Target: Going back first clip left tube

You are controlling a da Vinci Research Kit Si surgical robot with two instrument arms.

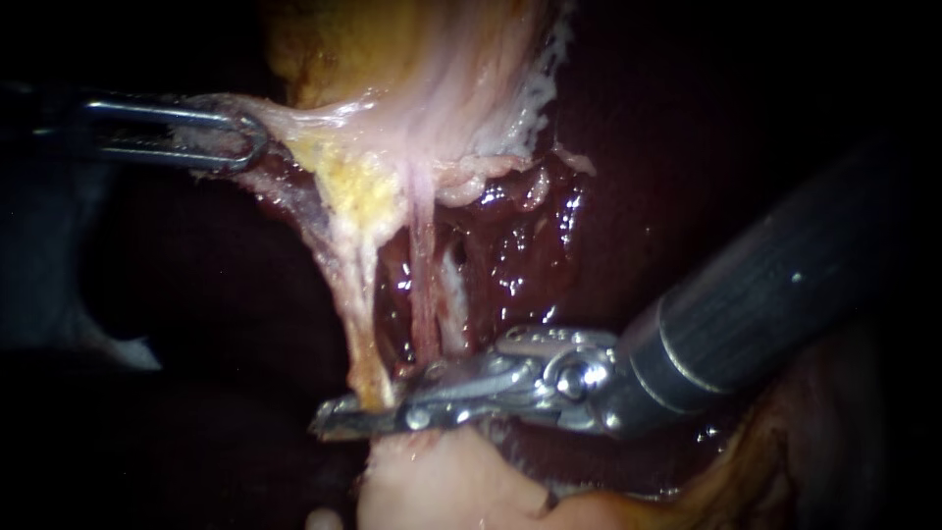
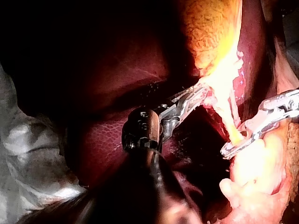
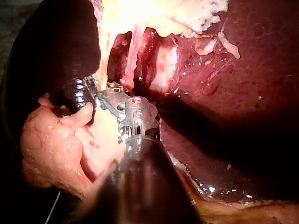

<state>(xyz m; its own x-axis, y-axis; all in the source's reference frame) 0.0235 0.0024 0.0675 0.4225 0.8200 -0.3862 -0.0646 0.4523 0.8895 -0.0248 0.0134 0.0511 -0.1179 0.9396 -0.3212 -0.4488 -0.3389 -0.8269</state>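
Running down from the yellow fat [image 1: 358, 182], the left tube [image 1: 355, 306] is ending at the right tool [image 1: 343, 420], which is lying across its lower end, just above a pale lump [image 1: 442, 481]. Whether that tool is spread or pinching the tube I cannot tell; metal and tissue are overlapping there. No clip is showing on the tube above the tool, so I am judging the clipping as unconfirmed and the retreat as not yet finished: the tool is touching the tube, and its shaft [image 1: 765, 294] is reaching well into the field. A pink tube [image 1: 424, 285] is standing just beside, to the right. The left tool [image 1: 250, 137], jaws pressed on a membrane [image 1: 294, 123], is holding it stretched toward the left. The liver [image 1: 638, 147] is lying behind. No container is showing.
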